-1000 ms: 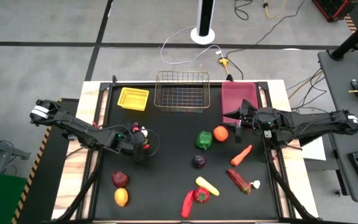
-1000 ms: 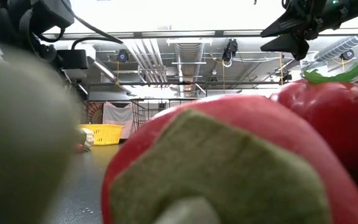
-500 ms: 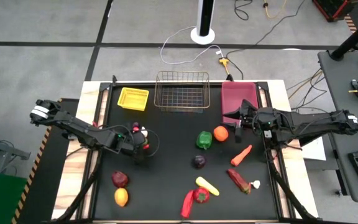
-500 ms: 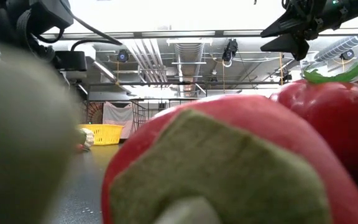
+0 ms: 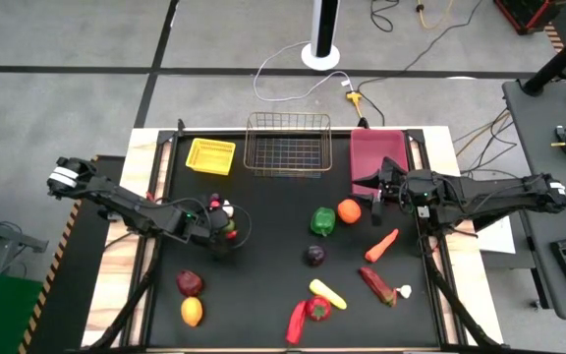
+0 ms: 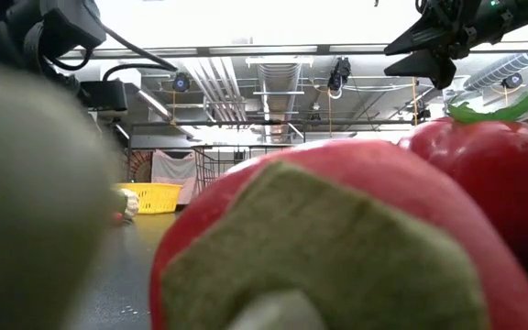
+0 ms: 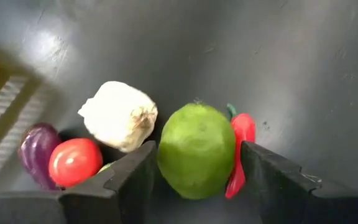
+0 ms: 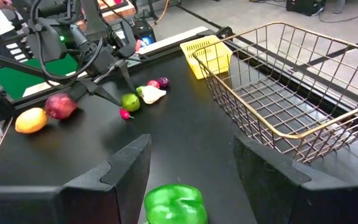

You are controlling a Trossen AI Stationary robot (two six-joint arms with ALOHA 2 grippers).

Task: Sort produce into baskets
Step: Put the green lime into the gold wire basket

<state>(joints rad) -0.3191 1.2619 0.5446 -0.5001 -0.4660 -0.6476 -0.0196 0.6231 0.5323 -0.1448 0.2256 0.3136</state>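
A green lime [image 7: 196, 149] lies on the black table in a small cluster with a white garlic [image 7: 118, 115], a red tomato [image 7: 74, 160], a purple eggplant [image 7: 33, 152] and a red chili [image 7: 241, 140]. My left gripper [image 7: 197, 163] [image 5: 222, 233] slants down over the lime, open, with one finger on each side of it. My right gripper [image 5: 372, 200] hangs open and holding nothing in front of the pink bin [image 5: 376, 152], above a green pepper [image 8: 174, 204]. The yellow tray [image 5: 210, 155] and the wire basket [image 5: 287, 144] stand along the far edge. My left gripper comes at the lime slanting from above, and the lime's two sides [image 7: 161, 152] lie close between the fingers. The lime rests on the table. I cannot tell whether either finger touches it; the chili lies between the lime and one finger.
More produce is scattered on the near half: a dark red fruit [image 5: 190, 283], an orange-yellow one [image 5: 192, 311], a purple one [image 5: 314, 255], a carrot [image 5: 382, 245], an orange [image 5: 349, 210] and red peppers [image 5: 308, 313]. A red pepper [image 6: 337, 238] fills the low view.
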